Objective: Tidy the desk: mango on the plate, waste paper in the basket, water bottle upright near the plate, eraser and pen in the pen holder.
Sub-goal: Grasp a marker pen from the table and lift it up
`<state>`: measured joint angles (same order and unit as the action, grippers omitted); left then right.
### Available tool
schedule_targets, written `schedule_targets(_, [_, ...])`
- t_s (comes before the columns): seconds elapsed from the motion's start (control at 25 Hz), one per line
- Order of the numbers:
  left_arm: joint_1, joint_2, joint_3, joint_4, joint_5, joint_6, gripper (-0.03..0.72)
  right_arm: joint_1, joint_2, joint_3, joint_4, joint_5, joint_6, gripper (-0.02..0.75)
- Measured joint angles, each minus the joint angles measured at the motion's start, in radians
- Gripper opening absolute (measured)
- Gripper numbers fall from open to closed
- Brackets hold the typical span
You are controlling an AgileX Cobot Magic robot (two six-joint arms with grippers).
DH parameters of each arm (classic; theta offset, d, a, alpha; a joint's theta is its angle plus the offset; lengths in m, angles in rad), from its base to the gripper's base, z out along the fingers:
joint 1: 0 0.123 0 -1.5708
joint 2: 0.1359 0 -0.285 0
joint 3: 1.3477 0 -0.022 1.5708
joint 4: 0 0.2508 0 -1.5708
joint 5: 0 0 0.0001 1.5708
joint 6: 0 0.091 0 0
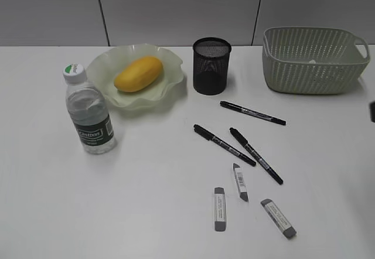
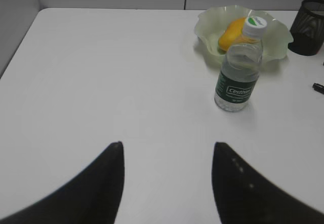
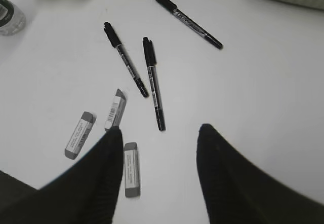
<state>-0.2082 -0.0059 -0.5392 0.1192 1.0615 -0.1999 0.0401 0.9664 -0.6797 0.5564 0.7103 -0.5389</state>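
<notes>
A yellow mango lies on the pale green wavy plate. A water bottle stands upright just left of the plate. Three black pens and three grey-white erasers lie on the table in front of the black mesh pen holder. No waste paper is in view. My left gripper is open and empty over bare table, well short of the bottle. My right gripper is open and empty above the erasers and pens.
A pale woven basket stands at the back right, right of the pen holder. A wall runs behind the table. In the left wrist view the table's left edge meets a side wall.
</notes>
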Motion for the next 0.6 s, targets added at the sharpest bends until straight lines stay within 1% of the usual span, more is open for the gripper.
schedule_targets(0.08, [0.013,0.000,0.000,-0.005,0.001,0.000,0.414,0.051,0.172,-0.095,0.000,-0.018,-0.031,0.384])
schedule_targets(0.12, [0.013,0.000,0.000,-0.007,0.000,0.000,0.414,0.091,0.262,-0.139,-0.017,-0.028,-0.036,0.384])
schedule_targets(0.16, [0.013,0.000,0.000,-0.008,0.000,0.000,0.414,0.150,0.347,-0.192,-0.042,-0.047,-0.040,0.384])
schedule_targets(0.28, [0.013,0.000,0.000,-0.009,0.000,0.000,0.414,0.334,0.575,-0.343,-0.183,-0.085,-0.034,0.384])
schedule_targets(0.36, [0.013,0.000,0.000,-0.009,0.000,0.000,0.409,0.423,0.713,-0.451,-0.269,-0.080,0.006,0.384])
schedule_targets(0.48, [0.013,0.000,0.000,-0.010,0.000,0.000,0.391,0.478,0.907,-0.586,-0.321,-0.028,0.036,0.384])
schedule_targets(0.6, [0.013,0.000,0.000,-0.011,0.000,0.000,0.372,0.487,1.043,-0.707,-0.335,0.016,0.046,0.384])
